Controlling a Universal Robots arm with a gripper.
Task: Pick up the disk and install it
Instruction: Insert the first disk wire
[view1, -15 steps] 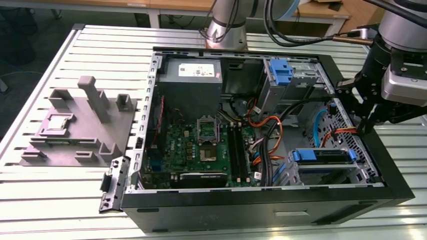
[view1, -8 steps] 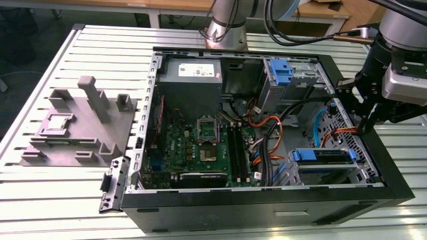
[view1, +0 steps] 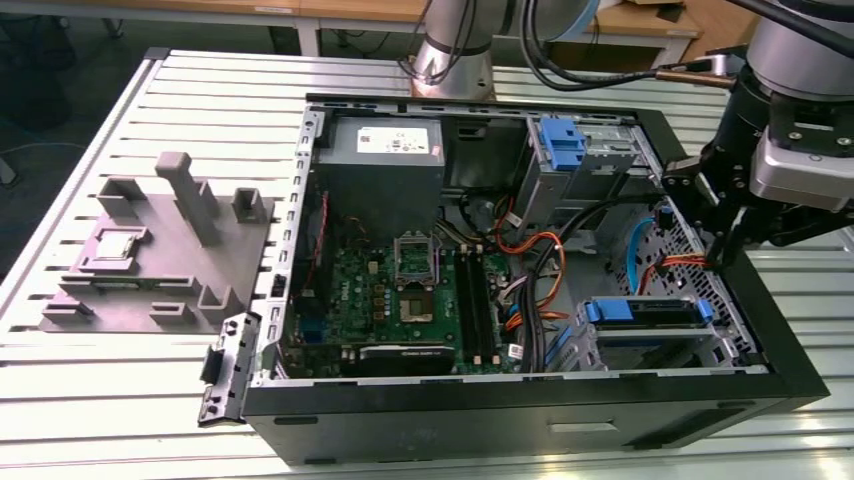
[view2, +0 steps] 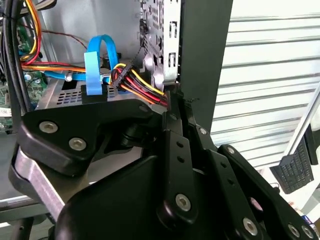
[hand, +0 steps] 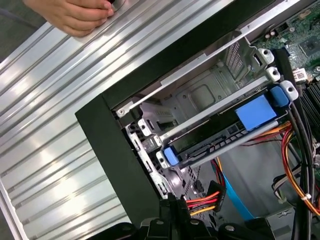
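Grey disk (hand: 220, 136): lies flat in the silver drive cage (hand: 200, 95) at a corner of the open computer case (view1: 534, 405), with a blue carrier tab at each end. It looks seated, not carried.
Fingers: nearly closed, tips not touching. The power connector's leads are pinched between them.
Gripper (view1: 727, 250): stands over the case wall on the exterior view's right, just beside the cage, apart from the disk.
Power connector (hand: 210, 196): red, yellow and black leads, held between the fingertips in both wrist views.
Step in hand (judgement): late installation. The pick-up is done, and the work is now around the seated disk and its cabling.
Next-move requirement (judgement): fine alignment and clearance from the cable bundle and the perforated wall.
First wrist view, additional: the whole length of the carrier in its slot, and a person's hand (hand: 75, 15) resting on the slatted table (hand: 60, 125).
Second wrist view, additional: a blue data cable (view2: 95, 65) looping over the cage top.
Exterior view, additional: the motherboard (view1: 400, 290) and an upright blue bracket (view1: 562, 145) in the far bay.
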